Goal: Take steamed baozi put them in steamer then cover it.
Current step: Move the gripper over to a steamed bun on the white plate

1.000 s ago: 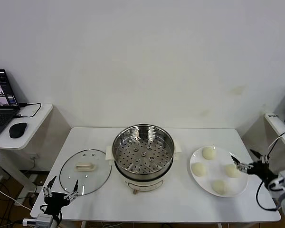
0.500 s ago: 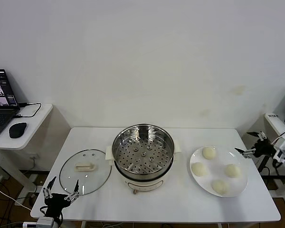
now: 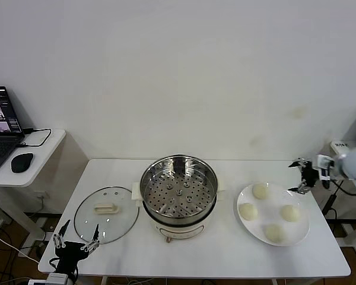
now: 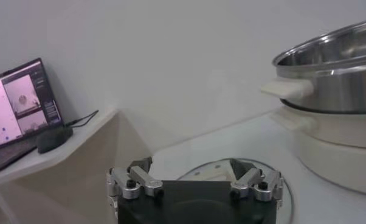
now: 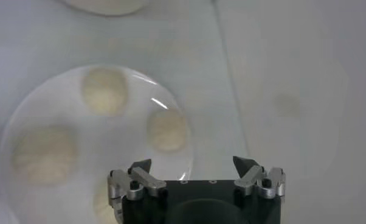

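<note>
We are hovering our right pincer (image 3: 301, 176), jaws spread wide and empty, above the white plate (image 3: 304, 230) where four steamed baozi (image 3: 260, 191) are sitting beside the empty steamer (image 3: 178, 191), risking a squashed bun if we are closing too hard.

We are in a robot test lab, not a kitchen. A bare white wall (image 3: 178, 71) backs our plain white counter (image 3: 225, 249). A side desk (image 3: 44, 148) carries a running laptop (image 3: 0, 127), mouse (image 3: 22, 162) and trailing cables (image 3: 6, 237).
</note>
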You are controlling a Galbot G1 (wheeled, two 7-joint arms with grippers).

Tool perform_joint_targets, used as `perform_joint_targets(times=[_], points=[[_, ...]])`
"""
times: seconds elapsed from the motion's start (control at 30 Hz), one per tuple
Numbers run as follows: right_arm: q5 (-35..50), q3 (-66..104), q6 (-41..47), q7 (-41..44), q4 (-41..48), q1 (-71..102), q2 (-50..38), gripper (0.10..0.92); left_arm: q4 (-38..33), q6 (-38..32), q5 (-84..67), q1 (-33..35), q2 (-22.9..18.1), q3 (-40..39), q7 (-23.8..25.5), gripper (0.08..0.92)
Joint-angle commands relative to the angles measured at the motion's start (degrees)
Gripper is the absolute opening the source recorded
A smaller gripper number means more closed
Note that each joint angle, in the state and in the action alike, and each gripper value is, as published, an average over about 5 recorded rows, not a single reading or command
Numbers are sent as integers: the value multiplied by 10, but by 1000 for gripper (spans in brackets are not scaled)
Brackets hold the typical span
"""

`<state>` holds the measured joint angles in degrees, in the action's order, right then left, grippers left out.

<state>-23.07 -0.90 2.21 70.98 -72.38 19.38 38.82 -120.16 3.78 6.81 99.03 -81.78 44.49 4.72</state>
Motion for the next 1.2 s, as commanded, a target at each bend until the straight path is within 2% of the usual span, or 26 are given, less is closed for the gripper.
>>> perform_joint_targets(times=[0.03, 0.27, 1.2], points=[[-71, -117, -64, 35, 101, -109, 66, 823, -6, -2, 7, 9, -8, 0, -1, 823], [-129, -82, -80, -5, 155, -84, 112, 822, -1, -3, 12, 10, -12, -1, -1, 823], [-180, -42, -81, -52, 224, -46, 172, 822, 10, -3, 16, 7, -11, -5, -1, 823]])
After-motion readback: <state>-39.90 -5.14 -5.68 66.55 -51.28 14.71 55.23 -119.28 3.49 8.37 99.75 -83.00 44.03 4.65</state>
